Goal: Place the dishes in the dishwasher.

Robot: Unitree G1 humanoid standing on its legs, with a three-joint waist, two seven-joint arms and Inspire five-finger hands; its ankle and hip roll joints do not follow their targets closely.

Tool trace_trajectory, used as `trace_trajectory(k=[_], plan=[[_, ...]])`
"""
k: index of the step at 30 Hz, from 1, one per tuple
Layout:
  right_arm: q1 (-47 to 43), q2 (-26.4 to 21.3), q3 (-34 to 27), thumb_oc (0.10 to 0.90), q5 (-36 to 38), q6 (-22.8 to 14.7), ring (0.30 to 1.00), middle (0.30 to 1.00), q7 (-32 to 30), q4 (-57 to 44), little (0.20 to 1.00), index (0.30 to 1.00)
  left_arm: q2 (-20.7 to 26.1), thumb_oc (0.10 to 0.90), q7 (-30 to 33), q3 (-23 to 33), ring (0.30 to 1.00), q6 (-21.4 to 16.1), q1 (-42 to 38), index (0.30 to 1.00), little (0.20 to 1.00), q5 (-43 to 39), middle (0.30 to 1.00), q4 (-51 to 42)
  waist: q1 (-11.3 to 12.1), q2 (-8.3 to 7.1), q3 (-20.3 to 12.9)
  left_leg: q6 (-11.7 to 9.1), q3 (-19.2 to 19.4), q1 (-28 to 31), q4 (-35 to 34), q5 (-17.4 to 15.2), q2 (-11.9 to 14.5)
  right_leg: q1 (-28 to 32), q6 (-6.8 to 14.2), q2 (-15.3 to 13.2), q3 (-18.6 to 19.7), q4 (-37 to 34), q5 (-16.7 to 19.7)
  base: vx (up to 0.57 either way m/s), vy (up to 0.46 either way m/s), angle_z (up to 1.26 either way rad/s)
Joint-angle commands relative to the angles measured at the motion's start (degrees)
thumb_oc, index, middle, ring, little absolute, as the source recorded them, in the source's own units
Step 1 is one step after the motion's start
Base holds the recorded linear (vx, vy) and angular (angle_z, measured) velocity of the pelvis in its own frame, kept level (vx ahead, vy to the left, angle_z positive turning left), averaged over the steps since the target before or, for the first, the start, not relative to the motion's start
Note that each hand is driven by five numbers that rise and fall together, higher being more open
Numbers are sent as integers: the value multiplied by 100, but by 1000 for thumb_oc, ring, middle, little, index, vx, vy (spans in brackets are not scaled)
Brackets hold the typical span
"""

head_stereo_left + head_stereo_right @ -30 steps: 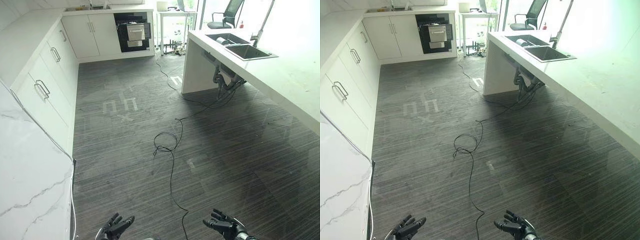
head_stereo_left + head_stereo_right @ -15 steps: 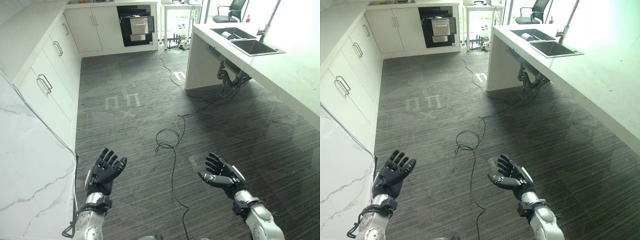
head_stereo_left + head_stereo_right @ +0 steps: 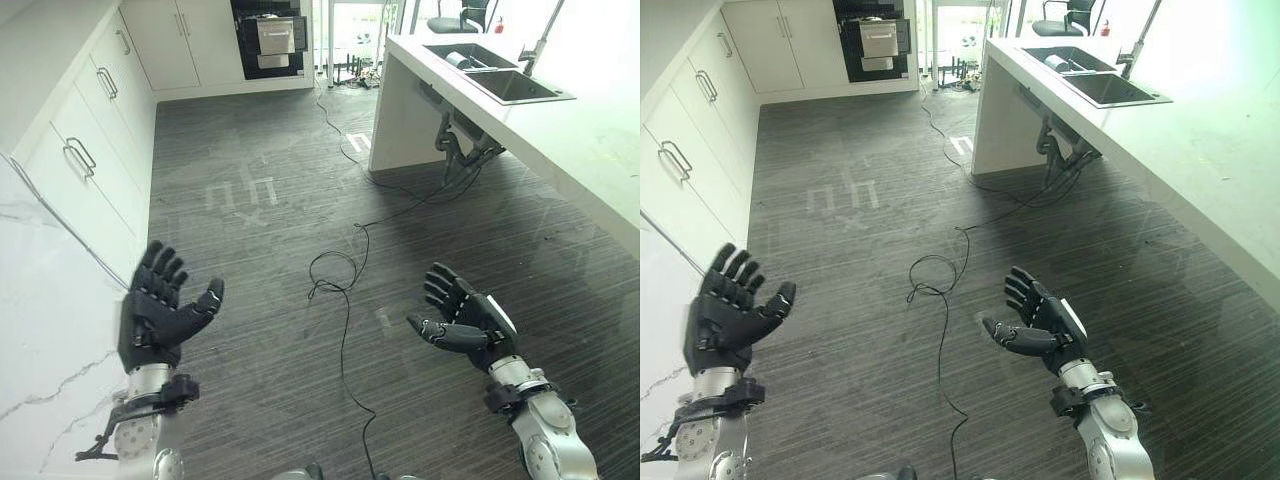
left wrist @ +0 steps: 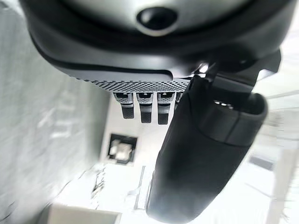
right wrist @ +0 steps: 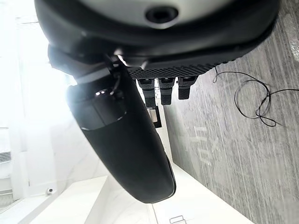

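Raised over the dark striped wooden floor (image 3: 270, 300), the left hand (image 3: 155, 315) is held at the near left with its palm facing inward, fingers straight and spread, nothing in its grasp. The right hand (image 3: 465, 318) is held at the near right, fingers loosely extended and slightly bent, likewise empty. An open black dishwasher (image 3: 270, 35) with a silver drawer pulled out is seen at the far end of the room, set among white cabinets with metal handles (image 3: 85, 130) running along the left. A white counter with a steel sink (image 3: 500, 85) is placed at the right. No dishes can be made out with certainty.
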Motion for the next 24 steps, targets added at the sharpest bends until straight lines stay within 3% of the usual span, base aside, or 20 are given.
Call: trace_trajectory(k=[1,4,7,8,9,11,13,16,20,21,24], plan=[[-431,-213,-292,800,234,-718,900,900,19,-750,900,900,487,800,-109,76,900,-630,-350,900,900,20,900,-588,32,34,-269,-649,-1,359,249,-531,532,-89,195,101,38,296,-313,15,-106,5],[-398,-240,-277,800,264,-748,900,900,126,-737,900,900,431,800,-215,72,900,-627,-262,900,900,-94,900,-617,108,-27,-205,-669,-82,366,249,-306,419,-133,127,154,108,296,-271,49,-110,1],[-270,-296,-300,800,149,-843,900,900,129,-815,900,900,347,800,-475,86,900,-607,-183,900,900,-257,900,-579,209,-264,-4,-711,153,448,249,613,227,-62,31,29,173,296,-257,104,-172,-5],[-226,-290,-328,800,131,-889,900,900,131,-818,900,900,309,800,-559,63,900,-556,-189,900,900,-280,900,-570,254,-342,106,-696,240,205,445,782,170,-45,23,-30,191,296,-212,93,-145,2],[-224,-268,-341,800,101,-900,900,900,120,-804,900,900,269,800,-602,50,900,-544,-195,900,900,-240,900,-539,256,-339,153,-672,328,83,323,745,178,-35,48,-17,195,296,-210,105,-22,8],[-250,-266,-338,800,70,-874,900,900,93,-775,900,900,231,800,-707,41,900,-489,-91,900,900,-320,900,-517,240,-147,231,-717,420,-123,249,494,425,48,125,138,186,296,-274,167,99,27],[-188,-264,-352,800,52,-867,900,900,95,-837,900,900,237,800,-800,43,900,-458,76,900,900,-381,900,-582,249,108,240,-926,369,-672,249,798,858,100,125,360,214,296,-354,212,152,18],[-98,-349,-391,800,115,-825,900,900,135,-946,900,900,241,800,-832,54,900,-387,148,900,900,-444,900,-646,282,233,247,-1096,145,-1111,249,1166,1030,214,56,504,273,296,-475,226,167,-7],[-60,-511,-424,800,286,-787,900,900,295,-972,900,900,204,800,-739,-37,900,-467,111,900,900,-419,900,-587,214,288,197,-1089,275,-1119,249,978,992,378,85,431,266,296,-579,272,286,-41],[9,-510,-483,800,562,-698,900,900,362,-1001,900,900,239,800,-695,-85,900,-408,41,900,900,-436,900,-588,192,244,118,-894,332,-922,249,518,836,488,197,282,248,296,-583,213,237,-52],[68,-401,-535,800,586,-649,900,900,428,-1058,900,900,325,800,-755,-92,900,-387,-100,900,900,-344,900,-606,217,153,-43,-649,240,-712,249,173,591,663,353,74,236,296,-613,247,264,-12]])
